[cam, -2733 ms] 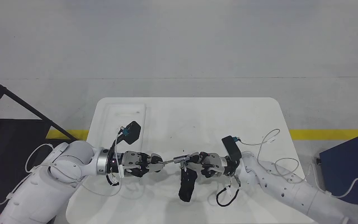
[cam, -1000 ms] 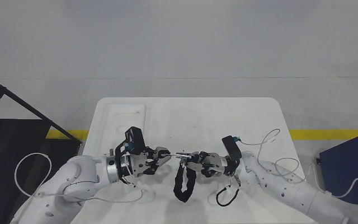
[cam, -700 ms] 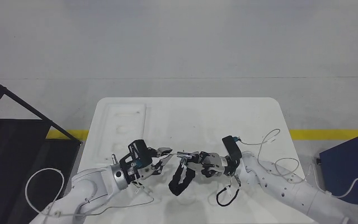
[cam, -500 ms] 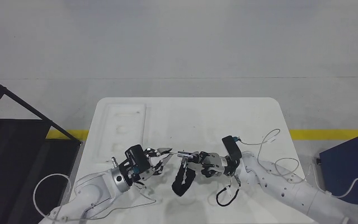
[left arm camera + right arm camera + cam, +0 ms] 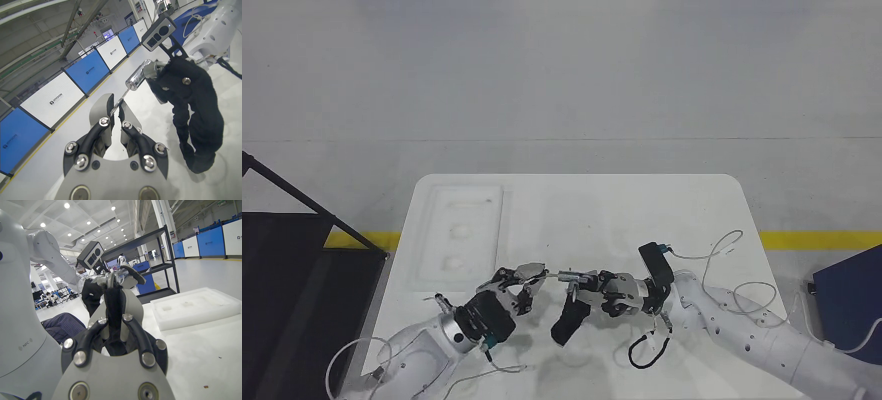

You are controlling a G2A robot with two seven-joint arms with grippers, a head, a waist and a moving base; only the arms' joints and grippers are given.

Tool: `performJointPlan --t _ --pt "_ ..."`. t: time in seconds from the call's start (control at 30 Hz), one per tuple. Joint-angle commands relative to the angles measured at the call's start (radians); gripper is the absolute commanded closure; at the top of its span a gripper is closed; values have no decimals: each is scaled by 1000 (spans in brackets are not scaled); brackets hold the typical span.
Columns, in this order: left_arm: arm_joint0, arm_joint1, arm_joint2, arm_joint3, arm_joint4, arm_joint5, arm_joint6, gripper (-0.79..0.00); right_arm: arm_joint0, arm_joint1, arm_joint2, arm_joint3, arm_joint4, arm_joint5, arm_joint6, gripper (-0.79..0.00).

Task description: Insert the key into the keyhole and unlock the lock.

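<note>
A silver lock cylinder (image 5: 136, 77) with a black fabric-covered cable loop (image 5: 196, 117) is held above the white table (image 5: 642, 215). My right gripper (image 5: 113, 291) is shut on the black cable just behind the cylinder (image 5: 568, 277). The thin metal key (image 5: 119, 103) is slantwise between the pads of my slightly open left gripper (image 5: 116, 105), and its tip sits in the keyhole at the cylinder's end face. In the top view the left gripper (image 5: 532, 272) and right gripper (image 5: 589, 284) face each other, with the loop (image 5: 565, 322) hanging toward the table's front.
A white foam tray (image 5: 464, 232) with small recesses lies at the back left of the table, seen also as the tray (image 5: 194, 308) beyond the grippers. A black cable (image 5: 647, 348) loops under the right arm.
My left arm has swung toward the table's front and its wrist has rolled around while the gripper stayed at the key. The cable loop has shifted a little to the left. The right arm held still.
</note>
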Motion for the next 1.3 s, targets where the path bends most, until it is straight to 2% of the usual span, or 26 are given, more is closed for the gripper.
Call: performJointPlan --t 0.0,0.23,0.73,0.8,0.83,1.27 --pt "-5 -5 10 6 61 42 11 0 0 0 0 0 0 0 0 0" --pt "-11 -24 52 47 263 222 65 0 0 0 0 0 0 0 0 0" --pt "-11 -25 55 49 270 230 67 -15 0 0 0 0 0 0 0 0" --pt "-11 -25 55 49 270 230 67 -422 0 0 0 0 0 0 0 0" --pt "-11 -25 55 49 270 230 67 -785 0 0 0 0 0 0 0 0" --pt "-11 -25 55 49 270 230 67 -785 0 0 0 0 0 0 0 0"
